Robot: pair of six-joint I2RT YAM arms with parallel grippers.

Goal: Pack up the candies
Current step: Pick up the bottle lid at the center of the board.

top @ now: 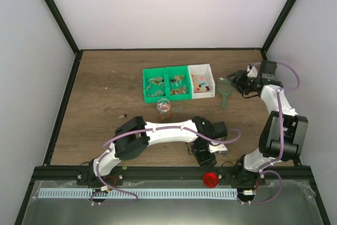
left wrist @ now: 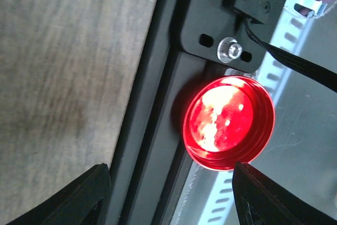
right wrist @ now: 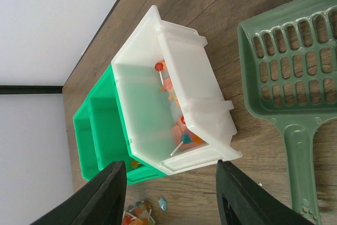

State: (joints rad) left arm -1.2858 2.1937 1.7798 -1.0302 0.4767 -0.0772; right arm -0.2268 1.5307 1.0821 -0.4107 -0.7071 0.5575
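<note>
The candies (top: 176, 85) are sitting in a row of three small bins at the middle of the bench (top: 105, 88). Two green bins (top: 155, 70) are standing side by side, and a white bin (top: 200, 67) is touching them on the right. More candies are showing inside the clear jar (top: 164, 108), which is standing just in front of the green bins. The left end effector (left wrist: 171, 168) is hovering over the black frame rail (left wrist: 158, 109) at the near edge, its fingers (left wrist: 79, 196) standing spread with nothing between them. The red lid (left wrist: 229, 122) is lying just beyond the fingertips, partly on the rail and partly on the slotted strip (left wrist: 292, 19) beside it. The right end effector (right wrist: 171, 164) is hanging to the right of the white bin, likewise spread and holding nothing. A green slotted scoop (right wrist: 289, 67) is lying flat on the bench just beside that bin.
</note>
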